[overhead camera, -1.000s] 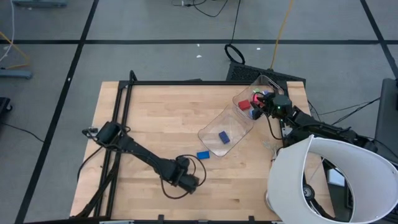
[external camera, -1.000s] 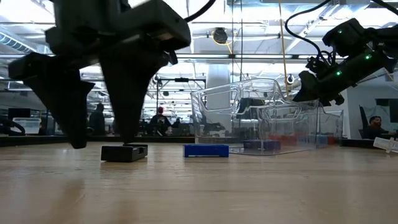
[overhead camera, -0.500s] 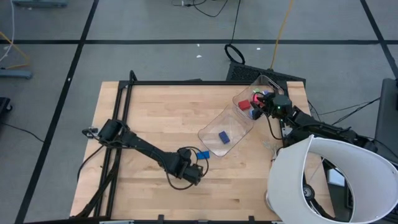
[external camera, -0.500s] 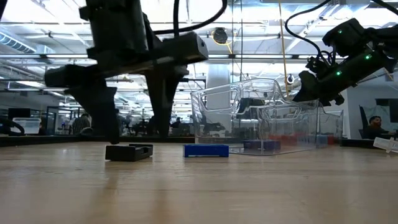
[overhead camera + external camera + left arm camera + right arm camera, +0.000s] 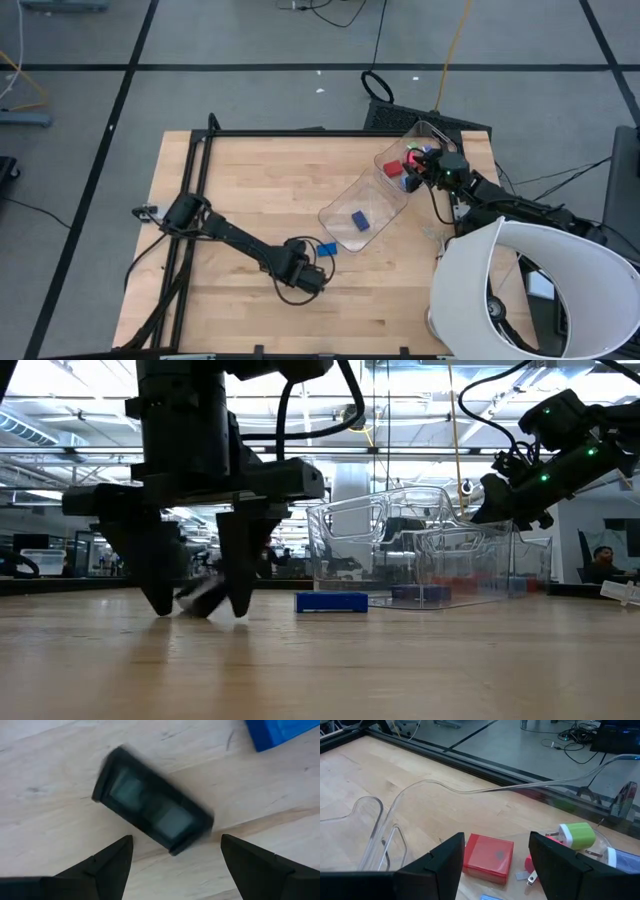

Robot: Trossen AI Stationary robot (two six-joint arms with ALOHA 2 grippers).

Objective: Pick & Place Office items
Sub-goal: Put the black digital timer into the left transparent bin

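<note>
The left wrist view shows the dark rectangle (image 5: 152, 821) lying askew on the table (image 5: 240, 190), between the left gripper's (image 5: 197, 605) open fingers, while the right gripper (image 5: 425, 170) grips the bin (image 5: 372, 205).

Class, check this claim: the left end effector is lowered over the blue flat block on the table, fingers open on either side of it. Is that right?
Not quite. The left end effector is lowered, fingers open, over the dark flat rectangle, not the blue flat block, which lies beside it on the table. The left wrist view shows this plainly.
</note>
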